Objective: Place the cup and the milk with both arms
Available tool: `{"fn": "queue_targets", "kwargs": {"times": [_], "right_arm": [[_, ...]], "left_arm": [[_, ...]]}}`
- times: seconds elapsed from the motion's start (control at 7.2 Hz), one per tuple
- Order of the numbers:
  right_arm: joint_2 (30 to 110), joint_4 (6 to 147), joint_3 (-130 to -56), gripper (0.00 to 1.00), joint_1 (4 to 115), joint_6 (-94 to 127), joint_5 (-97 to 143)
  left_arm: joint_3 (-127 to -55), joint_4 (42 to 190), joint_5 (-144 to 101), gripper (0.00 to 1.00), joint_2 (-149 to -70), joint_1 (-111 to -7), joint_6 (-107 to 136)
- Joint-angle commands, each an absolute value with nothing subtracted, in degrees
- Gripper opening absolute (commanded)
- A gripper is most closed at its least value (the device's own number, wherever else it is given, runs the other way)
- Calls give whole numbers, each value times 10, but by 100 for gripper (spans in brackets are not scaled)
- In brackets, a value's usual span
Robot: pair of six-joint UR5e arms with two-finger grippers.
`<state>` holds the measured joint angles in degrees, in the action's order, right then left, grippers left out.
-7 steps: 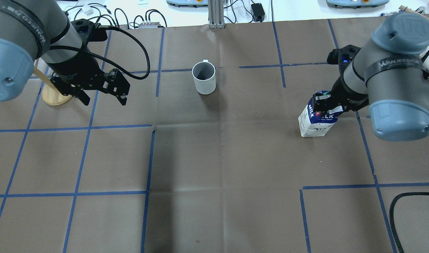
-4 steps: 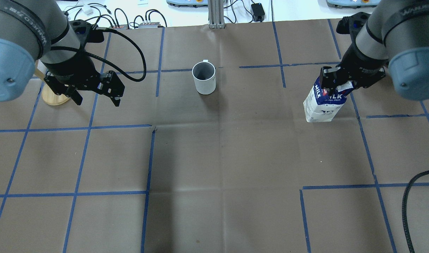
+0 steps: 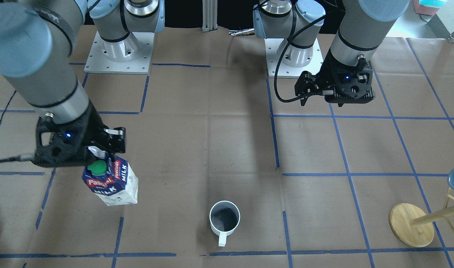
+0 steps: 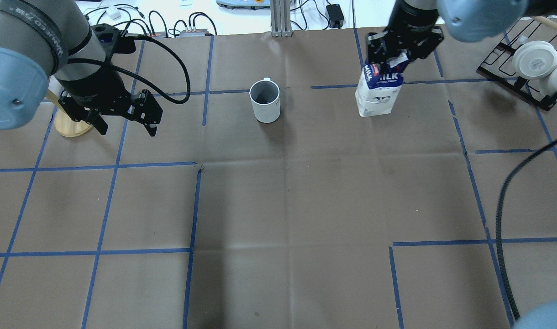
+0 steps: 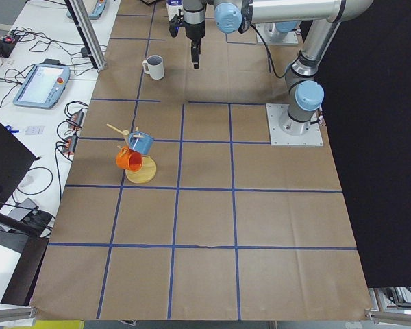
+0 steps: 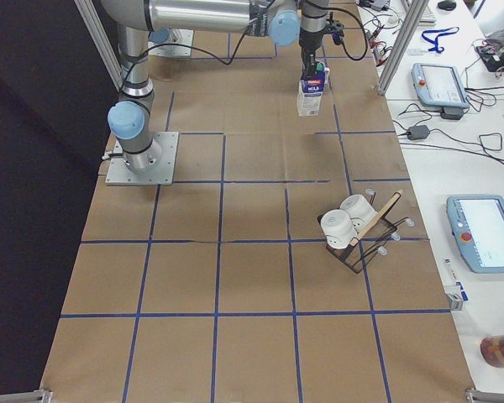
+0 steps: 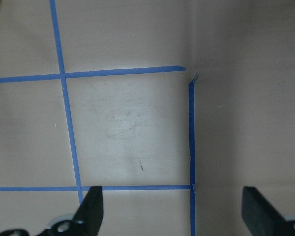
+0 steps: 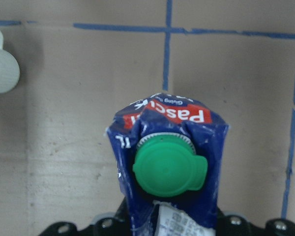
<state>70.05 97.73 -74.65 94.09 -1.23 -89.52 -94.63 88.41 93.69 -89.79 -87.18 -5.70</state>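
The white cup (image 4: 265, 101) stands upright on the brown paper at the far middle, its handle pointing away from me; it also shows in the front view (image 3: 224, 219). My right gripper (image 4: 394, 55) is shut on the gable top of the milk (image 4: 379, 91), to the right of the cup and apart from it. The carton (image 3: 111, 182) hangs slightly tilted, and its green cap (image 8: 169, 169) shows in the right wrist view. My left gripper (image 4: 125, 127) is open and empty, well left of the cup, over bare paper (image 7: 128, 123).
A wooden mug tree (image 3: 411, 225) with a blue and an orange mug stands at the far left, just behind my left gripper. A black wire rack with white cups (image 4: 534, 64) sits at the far right. Blue tape lines grid the paper. A black cable (image 4: 502, 205) hangs at the right.
My right gripper has carried the milk away from me and leftward, toward the cup. My left gripper has shifted slightly left and stayed open. The cup has not moved.
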Motion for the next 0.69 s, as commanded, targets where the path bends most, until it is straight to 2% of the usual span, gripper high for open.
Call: {"fn": "queue_targets", "kwargs": {"times": [0.0, 0.14, 0.56], "right_arm": [[617, 962, -655, 48, 992, 2, -896], [567, 968, -617, 48, 1027, 59, -892], [558, 972, -619, 48, 1047, 109, -891]], "left_arm": [[-947, 882, 937, 100, -898, -872, -59], [-947, 883, 937, 100, -898, -872, -58], [-948, 882, 937, 100, -897, -872, -60]]}}
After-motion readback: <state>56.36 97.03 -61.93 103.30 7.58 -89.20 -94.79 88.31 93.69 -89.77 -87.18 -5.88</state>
